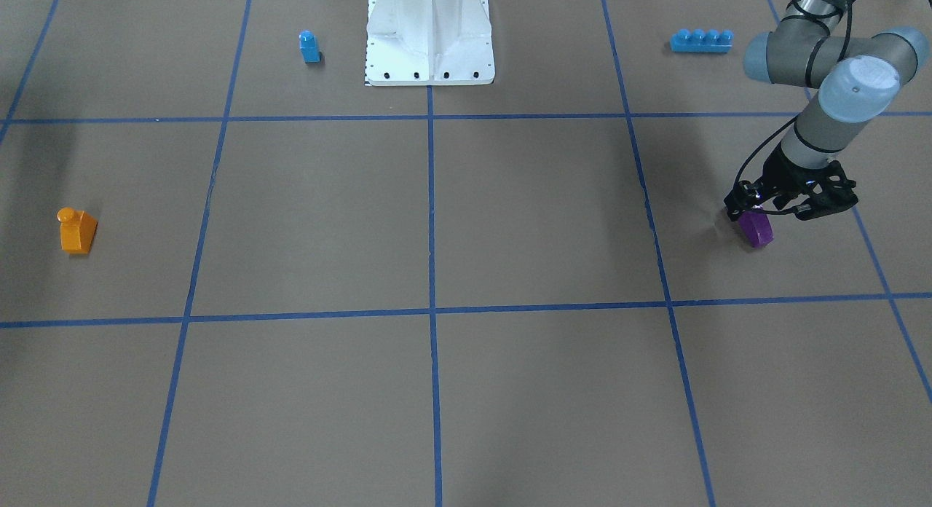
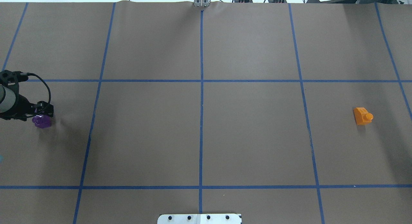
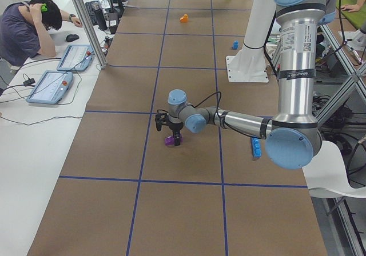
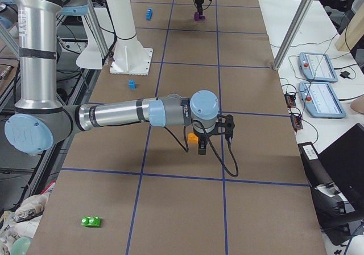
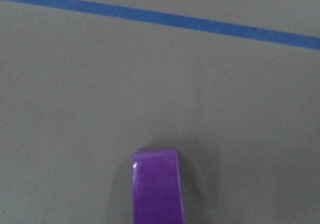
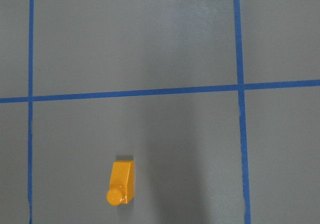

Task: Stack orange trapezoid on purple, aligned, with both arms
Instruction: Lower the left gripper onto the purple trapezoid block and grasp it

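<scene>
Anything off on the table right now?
Nothing stands out. The orange trapezoid sits upright, stud up, on its own. The purple is at the tip of the left gripper; whether it is gripped is unclear.

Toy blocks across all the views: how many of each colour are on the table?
Orange: 1, orange trapezoid
Purple: 1, purple block
Blue: 2, small blue block and long blue brick
Green: 1, green block
Total: 5
</scene>
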Controlling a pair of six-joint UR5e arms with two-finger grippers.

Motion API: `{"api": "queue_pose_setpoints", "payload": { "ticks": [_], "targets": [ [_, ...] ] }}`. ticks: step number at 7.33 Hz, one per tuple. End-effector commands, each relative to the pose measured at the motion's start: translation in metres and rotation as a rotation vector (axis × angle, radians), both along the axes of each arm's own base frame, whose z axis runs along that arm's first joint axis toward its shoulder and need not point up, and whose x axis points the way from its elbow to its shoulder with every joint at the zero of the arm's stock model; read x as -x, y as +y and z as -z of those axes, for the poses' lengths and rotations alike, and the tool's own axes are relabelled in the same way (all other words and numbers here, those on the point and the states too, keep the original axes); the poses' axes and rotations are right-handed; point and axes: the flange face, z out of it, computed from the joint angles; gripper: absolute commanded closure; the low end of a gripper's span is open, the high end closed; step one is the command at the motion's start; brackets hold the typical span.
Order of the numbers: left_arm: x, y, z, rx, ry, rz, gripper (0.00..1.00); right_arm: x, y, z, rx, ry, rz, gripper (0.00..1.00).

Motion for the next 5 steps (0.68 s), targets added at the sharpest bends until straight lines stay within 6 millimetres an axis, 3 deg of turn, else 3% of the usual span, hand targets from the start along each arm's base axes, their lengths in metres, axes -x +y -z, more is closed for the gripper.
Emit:
{"api": "queue_pose_setpoints", "payload": {
  "ticks": [1, 2, 3, 4, 5],
  "targets": [
    [0.004, 0.006, -0.005, 0.013, -0.002, -0.006, 0.41, 0.000, -0.003, 0.003, -0.004, 0.001, -0.002, 0.00],
    [0.002, 0.006, -0.004, 0.013, 0.002, -0.009, 0.47, 0.000, -0.003, 0.003, -0.003, 0.001, -0.002, 0.00],
    [-0.004, 0.007, -0.001, 0.012, 0.006, -0.016, 0.61, 0.000, -0.003, 0.003, -0.002, 0.003, -0.003, 0.00],
    [-0.003, 0.007, 0.010, 0.000, 0.017, -0.015, 0.93, 0.000, -0.003, 0.004, -0.003, 0.003, -0.004, 0.00],
    [-0.003, 0.009, 0.022, -0.004, 0.034, -0.022, 1.00, 0.000, -0.003, 0.004, -0.003, 0.003, -0.004, 0.00]
  ]
}}
